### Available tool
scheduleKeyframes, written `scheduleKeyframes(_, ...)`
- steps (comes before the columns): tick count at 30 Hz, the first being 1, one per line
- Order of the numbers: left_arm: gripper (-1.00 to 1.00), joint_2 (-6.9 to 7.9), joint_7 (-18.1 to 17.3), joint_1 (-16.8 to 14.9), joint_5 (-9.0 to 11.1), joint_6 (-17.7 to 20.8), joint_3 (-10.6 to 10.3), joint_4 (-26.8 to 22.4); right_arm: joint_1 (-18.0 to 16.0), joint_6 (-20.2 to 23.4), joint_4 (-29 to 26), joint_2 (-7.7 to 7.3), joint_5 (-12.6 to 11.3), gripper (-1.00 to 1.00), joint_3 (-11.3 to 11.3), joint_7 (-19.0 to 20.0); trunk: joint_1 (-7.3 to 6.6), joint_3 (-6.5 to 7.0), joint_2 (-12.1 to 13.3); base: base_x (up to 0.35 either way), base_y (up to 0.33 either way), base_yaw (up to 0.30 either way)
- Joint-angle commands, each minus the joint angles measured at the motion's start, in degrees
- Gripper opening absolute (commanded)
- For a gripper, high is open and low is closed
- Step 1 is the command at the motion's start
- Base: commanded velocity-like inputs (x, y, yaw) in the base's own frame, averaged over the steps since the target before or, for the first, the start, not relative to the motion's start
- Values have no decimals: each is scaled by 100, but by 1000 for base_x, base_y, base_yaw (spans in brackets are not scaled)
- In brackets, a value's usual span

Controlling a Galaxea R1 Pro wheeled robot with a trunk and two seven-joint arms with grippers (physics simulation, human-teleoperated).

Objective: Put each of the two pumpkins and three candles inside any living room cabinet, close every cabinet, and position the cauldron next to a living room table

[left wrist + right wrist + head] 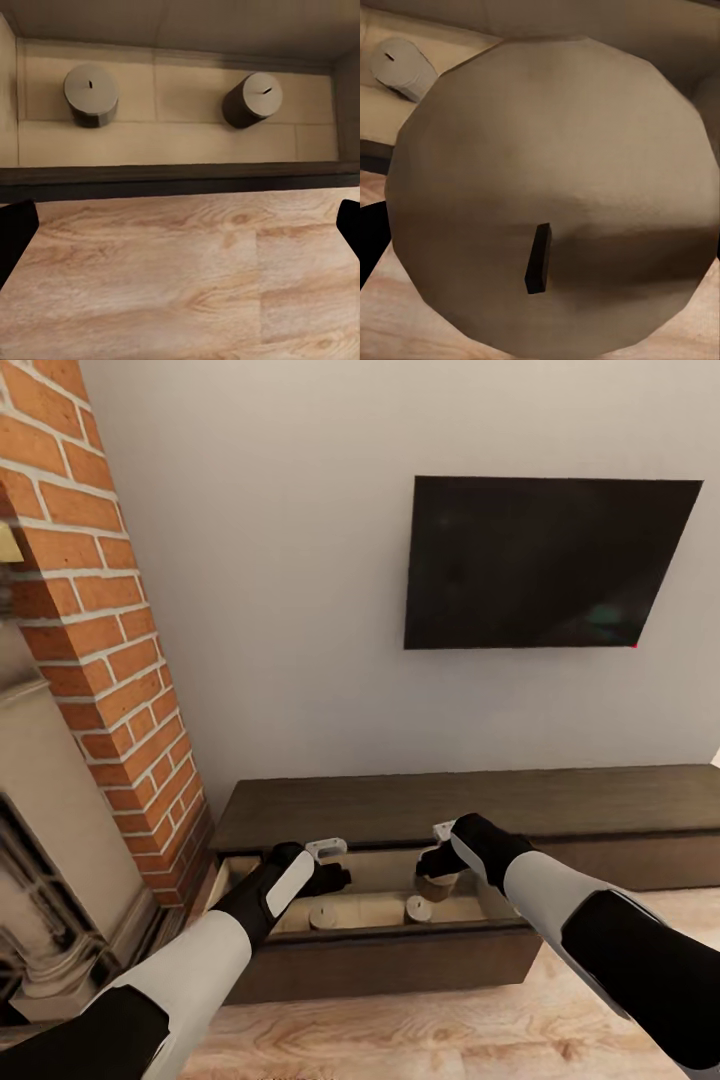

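Note:
The long dark-brown cabinet (pixel 480 805) stands against the wall with its left drawer (pixel 400 960) pulled out. Two tan candles lie on the drawer's pale floor, one to the left (pixel 325 916) (pixel 91 94) and one to the right (pixel 418 908) (pixel 253 99). My left gripper (pixel 336 876) (pixel 180 232) hovers open above the drawer's front edge, holding nothing. Over the drawer's right part, my right gripper (pixel 437 862) is shut on a third candle (pixel 443 884) (pixel 551 202), whose wick end faces the wrist camera. The pumpkins, the cauldron and the table are out of view.
A red brick chimney (pixel 110 660) and a stone fireplace surround (pixel 50 840) rise close on the left. A dark television (pixel 545 560) hangs on the white wall above the cabinet. Light wood floor (pixel 420 1030) runs in front of the drawer.

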Motion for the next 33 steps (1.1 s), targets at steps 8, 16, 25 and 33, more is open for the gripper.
scheduleKeyframes(8, 100, 12, 55, -5, 51, 0, -31, 2, 17, -148, -1, 79, 61, -100, 30, 33, -1, -33, -3, 6, 0, 264)
scheduleKeyframes(16, 100, 13, 54, -5, 51, -8, -33, -5, 24, -168, 16, 121, 69, -100, 30, 17, -1, -72, -3, 160, 0, 247)
scheduleKeyframes(25, 100, 2, 48, -5, 59, -327, -41, -5, 24, -149, 126, 148, 58, -100, 22, -254, -1, -84, -3, 195, 0, 53)
scheduleKeyframes(33, 100, -22, 48, -5, 66, -360, -47, -6, 33, -156, 454, 150, -550, -100, 17, -599, -1, -85, -3, 12, 0, 2)
